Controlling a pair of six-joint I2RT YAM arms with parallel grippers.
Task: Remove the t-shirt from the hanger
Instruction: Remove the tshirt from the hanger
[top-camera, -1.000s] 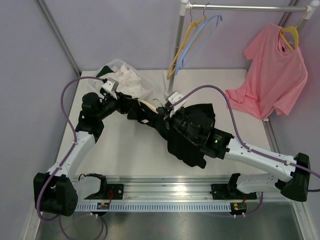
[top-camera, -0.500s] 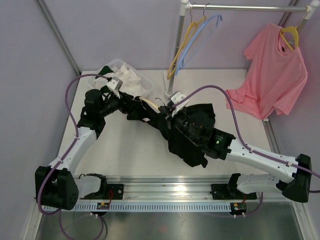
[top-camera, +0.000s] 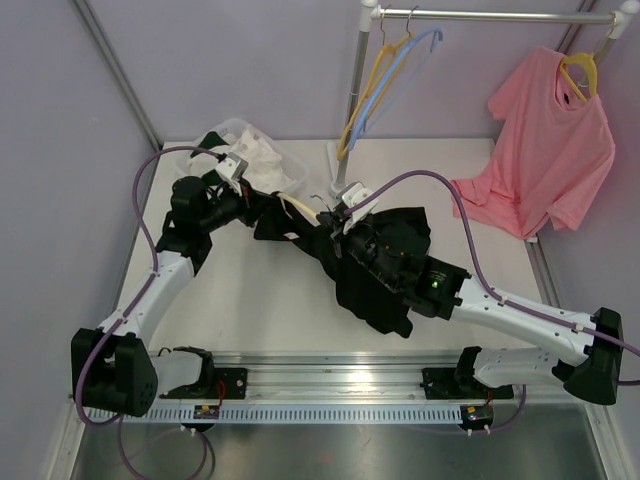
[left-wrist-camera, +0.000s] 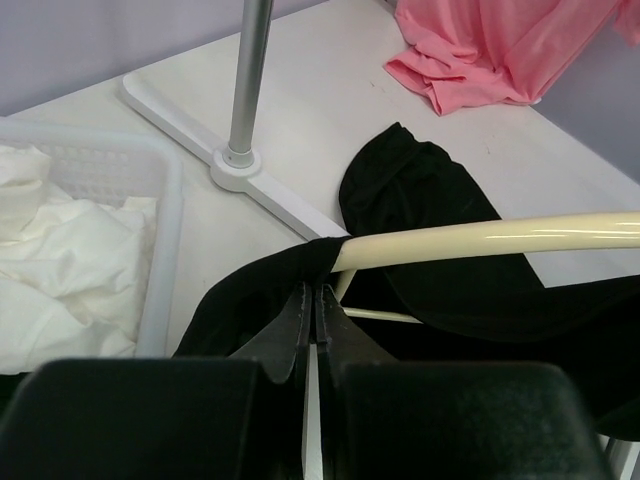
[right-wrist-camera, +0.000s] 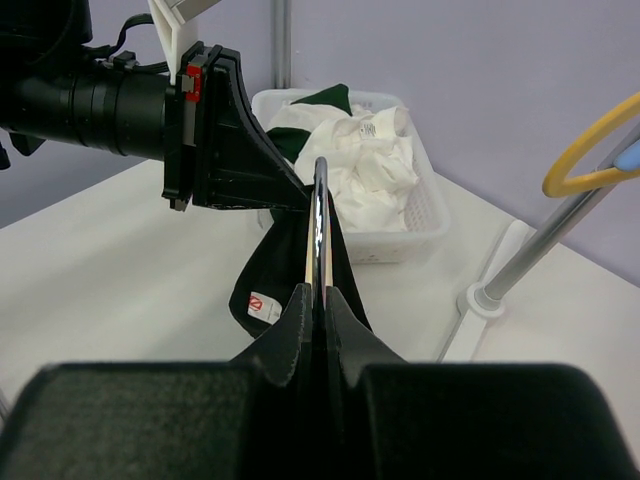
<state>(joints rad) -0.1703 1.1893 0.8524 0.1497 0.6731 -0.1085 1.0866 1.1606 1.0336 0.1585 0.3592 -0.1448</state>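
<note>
A black t-shirt (top-camera: 385, 270) lies draped over a cream hanger (top-camera: 293, 207) in the middle of the table. My right gripper (top-camera: 335, 228) is shut on the hanger, which shows edge-on between its jaws (right-wrist-camera: 318, 290). My left gripper (top-camera: 258, 205) is shut, its tips (left-wrist-camera: 313, 292) pinching the black fabric (left-wrist-camera: 430, 200) where it wraps the end of the cream hanger arm (left-wrist-camera: 480, 238). A white label with a red mark (right-wrist-camera: 262, 307) shows on the hanging cloth.
A white basket (top-camera: 292, 168) of pale cloth stands at the back left, close behind my left gripper. The rack pole (top-camera: 357, 80) and its base (left-wrist-camera: 240, 165) stand behind the shirt, carrying yellow and blue hangers (top-camera: 378, 80). A pink t-shirt (top-camera: 550, 140) hangs at the right.
My left gripper shifted slightly toward the hanger and has closed on the black fabric at the hanger's end. The right arm has hardly moved.
</note>
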